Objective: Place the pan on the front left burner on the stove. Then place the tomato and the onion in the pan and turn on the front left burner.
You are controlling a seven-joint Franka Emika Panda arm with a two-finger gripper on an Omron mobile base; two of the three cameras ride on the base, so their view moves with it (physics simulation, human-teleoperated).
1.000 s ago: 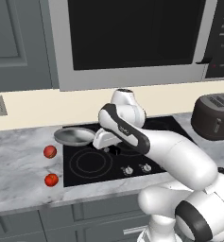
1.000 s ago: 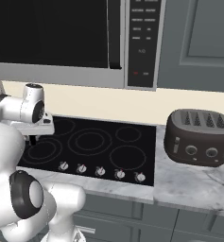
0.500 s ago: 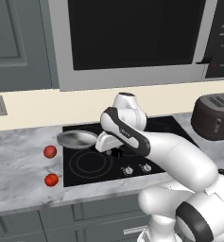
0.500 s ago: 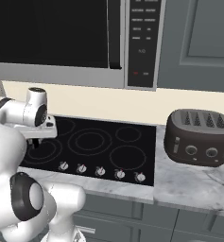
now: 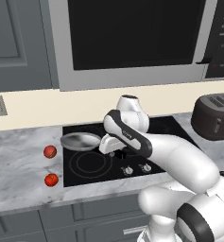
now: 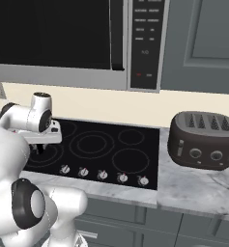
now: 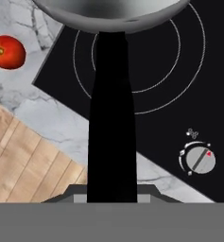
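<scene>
My hand [image 5: 112, 150] is shut tight on the long black handle of the pan [image 5: 80, 141]. In the hand view the handle runs straight up from between my fingers to the pan's round grey bowl at the top.

The pan sits over the back left part of the stove [image 5: 156, 130]. Its left rim reaches the stove's left edge. I cannot tell if it is touching the glass or is just above it. The front left burner [image 5: 89, 162] is right in front of the pan, toward me. Its thin grey rings are bare. There is open black glass all over it.

A row of small silver knobs [image 6: 102, 174] runs along the front edge of the stove. Two of them are just in front of my hand, so there is not much room that way.

The onion [image 5: 49, 151] lies on the grey table [image 5: 19, 175], just left of the stove's left edge and near the pan's rim. The tomato [image 5: 51, 179] lies in front of the onion, closer to the table's front edge. They are a little apart. The table to their left is open.

To the right, past the stove's right edge, a dark toaster [image 6: 203, 140] stands on the table, well away from my hand. A microwave [image 5: 132, 40] hangs over the stove. There is open room between it and the pan.
</scene>
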